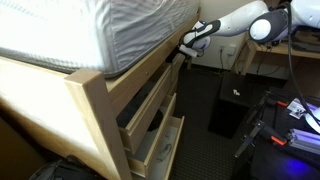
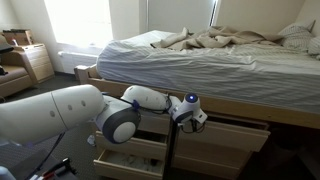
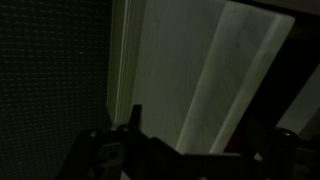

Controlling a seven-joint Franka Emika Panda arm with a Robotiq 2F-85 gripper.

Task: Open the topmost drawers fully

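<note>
In an exterior view the top drawer (image 1: 150, 105) sits mid-frame under the bed rail (image 1: 130, 75). It stands partly out, and a lower drawer (image 1: 160, 148) beneath it is out too. The gripper (image 1: 184, 47) is right of centre near the top, close to the rail below the mattress (image 1: 90, 30). The arm (image 1: 235, 25) reaches in from the upper right. The wrist view is dark, with a pale wood panel (image 3: 200, 80) across its upper right. The gripper is wide open.
</note>
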